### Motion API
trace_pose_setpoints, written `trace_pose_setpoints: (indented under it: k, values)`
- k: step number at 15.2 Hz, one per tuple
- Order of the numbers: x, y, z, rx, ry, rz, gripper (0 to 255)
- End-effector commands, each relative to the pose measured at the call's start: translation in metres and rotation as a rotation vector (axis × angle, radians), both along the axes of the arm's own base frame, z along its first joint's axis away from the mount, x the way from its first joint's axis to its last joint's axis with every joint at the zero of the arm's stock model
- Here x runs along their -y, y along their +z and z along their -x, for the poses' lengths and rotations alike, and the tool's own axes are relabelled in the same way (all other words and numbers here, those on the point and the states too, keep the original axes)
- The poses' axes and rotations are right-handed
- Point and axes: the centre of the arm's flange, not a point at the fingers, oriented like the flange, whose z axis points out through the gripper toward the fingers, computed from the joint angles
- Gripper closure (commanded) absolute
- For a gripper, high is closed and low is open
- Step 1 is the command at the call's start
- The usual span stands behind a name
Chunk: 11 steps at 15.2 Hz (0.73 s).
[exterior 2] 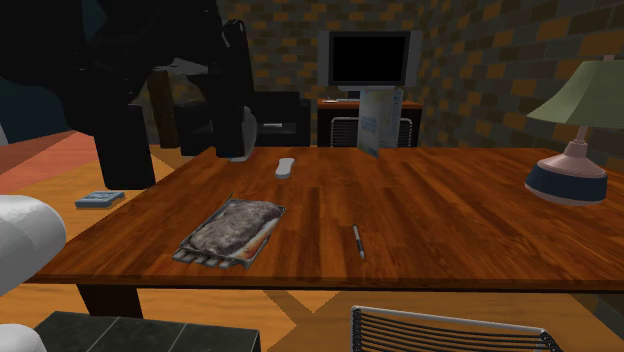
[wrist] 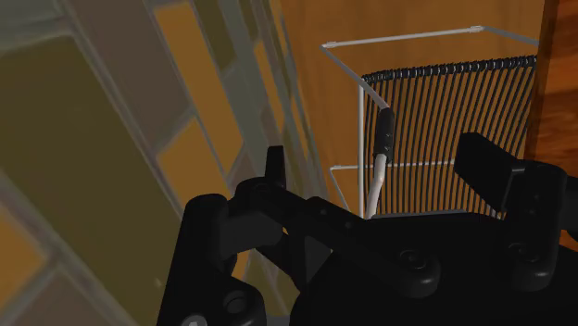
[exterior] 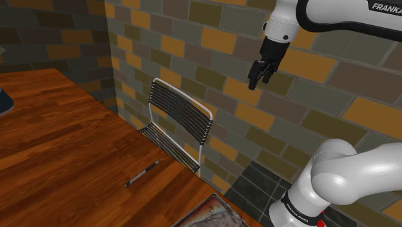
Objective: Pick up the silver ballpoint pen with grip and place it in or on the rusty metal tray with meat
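Pen flat on the desk, jaws up high and empty.
The tray of meat lies nearest on the desk; past it and well apart, the pen lies near the desk edge by the chair. Farther off, the jaws hang beside the brick wall, spread apart, gripping nothing.

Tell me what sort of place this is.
Probably a living or dining room in a house: a wooden table with a shaded lamp, a dark screen beyond it, and a wire chair beside a brick wall.
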Motion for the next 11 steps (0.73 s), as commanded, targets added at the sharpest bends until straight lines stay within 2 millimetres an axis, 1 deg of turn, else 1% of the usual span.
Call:
trace_pose_setpoints:
  k: [1,6,11]
  values:
    - [0.000,0.000,0.000,0.000,0.000,0.000,0]
    - [-0.049,-0.038,0.013,0.012,-0.176,-0.028,0]
    - [-0.101,-0.074,0.018,0.024,-0.352,-0.056,0]
